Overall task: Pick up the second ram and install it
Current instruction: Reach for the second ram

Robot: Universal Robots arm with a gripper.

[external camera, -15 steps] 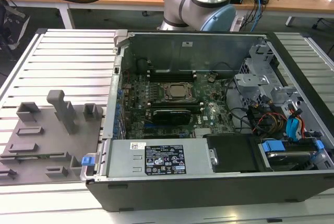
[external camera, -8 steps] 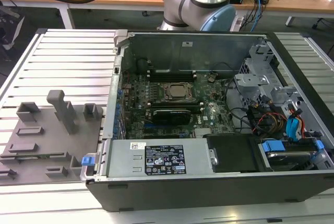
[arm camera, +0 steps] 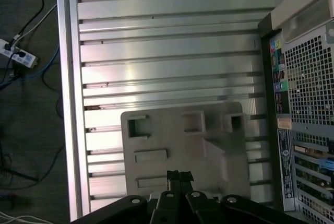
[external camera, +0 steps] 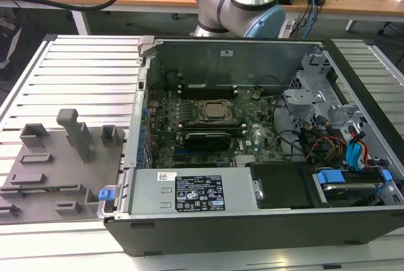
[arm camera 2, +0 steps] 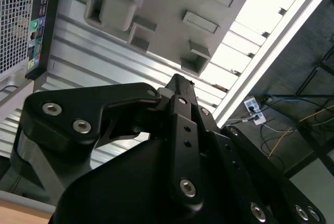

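Exact place of the second ram: cannot tell, being too thin to pick out among the grey shapes. Most probably seated somewhere on the grey tray, judging from the task and from the position of the tool. Long axis unsure as well; likely the same as that of the long narrow tray blocks, so parallel to the tray edge under the tool.

Right above that edge, the gripper, pointing down at the tray in both wrist views. Fingers pressed together, tip against tip, with nothing visible between them. Judged therefore as clenched and empty, with no stick picked up yet.

Further out, just beside the tray on the exterior view's right, the open computer case. Inside it, the processor socket, with long black slots on both sides of it, running from the exterior view's left to its right. Filled or free slots: cannot tell. Slots well apart from the tray, on the far side of the case wall.
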